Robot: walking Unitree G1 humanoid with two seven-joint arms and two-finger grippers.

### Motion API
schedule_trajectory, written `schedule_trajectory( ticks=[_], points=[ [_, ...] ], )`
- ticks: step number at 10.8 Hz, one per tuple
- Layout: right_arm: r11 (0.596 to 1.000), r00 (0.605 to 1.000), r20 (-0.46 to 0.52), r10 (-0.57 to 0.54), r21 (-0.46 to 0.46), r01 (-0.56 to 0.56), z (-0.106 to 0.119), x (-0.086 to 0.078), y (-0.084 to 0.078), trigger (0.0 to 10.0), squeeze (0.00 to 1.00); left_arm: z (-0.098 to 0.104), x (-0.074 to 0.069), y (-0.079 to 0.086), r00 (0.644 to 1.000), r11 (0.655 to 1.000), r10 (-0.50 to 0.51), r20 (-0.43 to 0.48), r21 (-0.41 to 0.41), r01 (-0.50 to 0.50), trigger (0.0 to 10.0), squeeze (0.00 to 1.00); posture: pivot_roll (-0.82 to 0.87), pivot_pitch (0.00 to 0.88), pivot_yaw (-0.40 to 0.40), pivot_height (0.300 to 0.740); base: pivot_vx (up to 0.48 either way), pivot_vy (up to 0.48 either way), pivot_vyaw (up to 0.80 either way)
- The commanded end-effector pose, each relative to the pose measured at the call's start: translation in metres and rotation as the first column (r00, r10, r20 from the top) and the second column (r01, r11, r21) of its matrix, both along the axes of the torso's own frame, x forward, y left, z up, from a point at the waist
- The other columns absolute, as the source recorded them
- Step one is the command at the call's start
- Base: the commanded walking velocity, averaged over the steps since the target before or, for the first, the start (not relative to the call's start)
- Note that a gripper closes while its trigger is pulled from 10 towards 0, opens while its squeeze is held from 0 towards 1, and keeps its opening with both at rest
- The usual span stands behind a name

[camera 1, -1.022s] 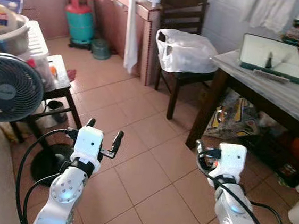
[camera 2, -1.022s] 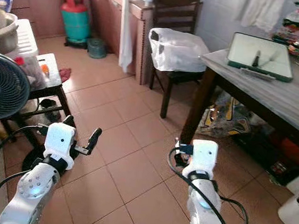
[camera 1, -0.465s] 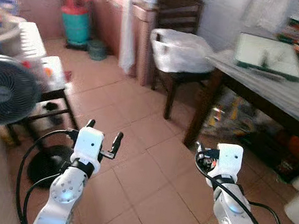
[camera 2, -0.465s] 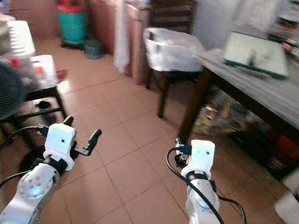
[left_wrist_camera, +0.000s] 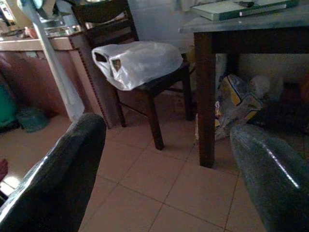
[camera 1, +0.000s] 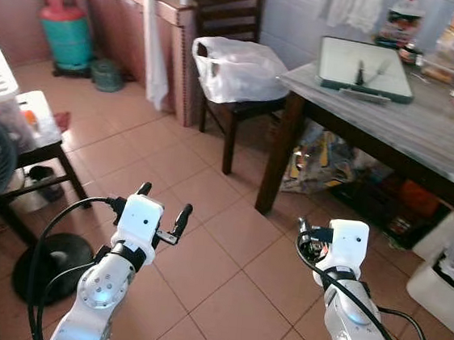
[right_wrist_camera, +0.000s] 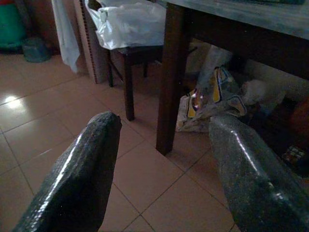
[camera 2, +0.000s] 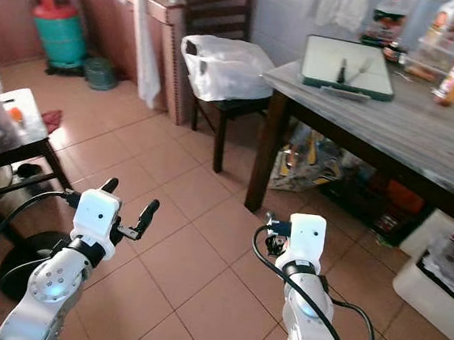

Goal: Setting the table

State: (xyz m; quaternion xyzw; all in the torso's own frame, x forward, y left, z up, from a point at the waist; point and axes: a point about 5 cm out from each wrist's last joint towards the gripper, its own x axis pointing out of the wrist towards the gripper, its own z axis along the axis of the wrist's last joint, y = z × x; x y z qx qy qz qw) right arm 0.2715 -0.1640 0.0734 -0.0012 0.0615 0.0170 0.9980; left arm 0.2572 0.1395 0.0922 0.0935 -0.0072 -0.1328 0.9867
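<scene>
Both arms held forward at waist height over the tiled floor. Left gripper spread wide, holding nothing; right gripper likewise parted and empty in its wrist view — hidden behind the wrist from the head. Ahead to the right, a wooden table carrying a green-rimmed tray with cutlery, plus bottles. Beside it, a dark chair bearing a white plastic bag. Under the table — a crumpled printed bag.

Green-rimmed tray on grey table, perhaps cutlery inside.
</scene>
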Motion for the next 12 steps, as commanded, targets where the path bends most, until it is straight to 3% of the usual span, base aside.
schedule_trajectory(
  ticks=[1, 8, 12],
  points=[
    [1.0, 1.0, 0.005, 0.001, -0.003, -0.001, 0.0021, 0.0006, -0.0004, 10.0, 0.0, -0.0005, -0.001, -0.0002, 1.0, 1.0, -0.013, -0.002, 0.008, 0.013, 10.0, 0.0, 0.12, 0.0, 0.006, 0.74, 0.0, 0.0, -0.74],
    [1.0, 1.0, 0.007, 0.018, -0.012, -0.017, 0.0038, 0.0049, -0.0007, 10.0, 0.0, -0.0024, 0.0007, -0.0011, 1.0, 1.0, -0.007, -0.005, 0.012, 0.007, 10.0, 0.0, 0.12, 0.0, -0.009, 0.74, 0.0, 0.0, -0.73],
    [1.0, 1.0, 0.014, 0.016, -0.012, -0.016, 0.0046, 0.0051, -0.0005, 10.0, 0.0, -0.0043, 0.0006, -0.0012, 1.0, 1.0, 0.0, -0.011, 0.006, 0.0, 10.0, 0.0, 0.12, 0.0, -0.009, 0.74, 0.0, 0.0, 0.0]
  ],
)
